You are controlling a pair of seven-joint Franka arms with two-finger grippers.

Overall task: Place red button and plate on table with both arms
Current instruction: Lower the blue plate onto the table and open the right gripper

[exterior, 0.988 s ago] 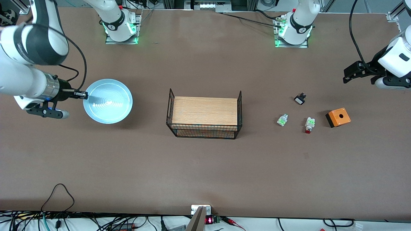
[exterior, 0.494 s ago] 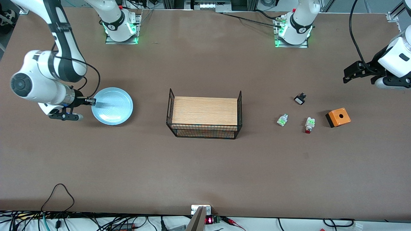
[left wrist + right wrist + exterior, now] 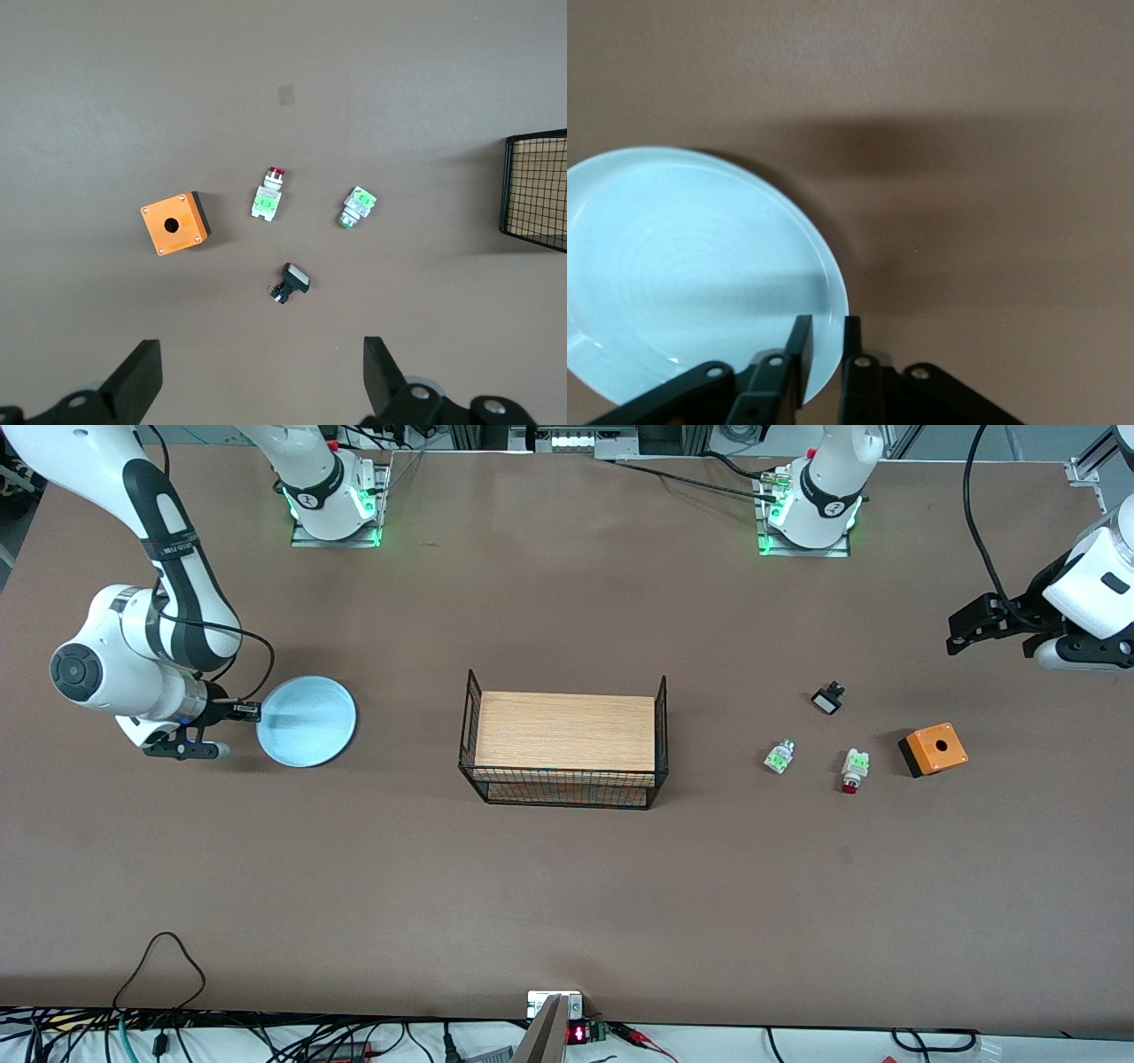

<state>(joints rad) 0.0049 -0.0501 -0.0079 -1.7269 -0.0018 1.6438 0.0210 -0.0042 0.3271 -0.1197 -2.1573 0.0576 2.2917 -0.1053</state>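
Note:
The pale blue plate (image 3: 308, 721) is low over the brown table (image 3: 567, 886) toward the right arm's end. My right gripper (image 3: 252, 711) is opening at its rim. The right wrist view shows the fingers (image 3: 800, 341) slightly parted at the plate's edge (image 3: 691, 274); I cannot tell whether the plate touches the table. The red button (image 3: 852, 771) lies on the table toward the left arm's end, beside the orange box, and shows in the left wrist view (image 3: 268, 197). My left gripper (image 3: 961, 633) is open and empty, up in the air over that end (image 3: 261, 359).
A black wire rack with a wooden top (image 3: 563, 748) stands mid-table. Round the red button lie an orange box with a hole (image 3: 934, 748), a whitish-green part without a red cap (image 3: 779, 756) and a small black part (image 3: 827, 699).
My right arm has come down with the plate, which now looks smaller and sits lower, slightly closer to the right arm's end. The left arm has not moved.

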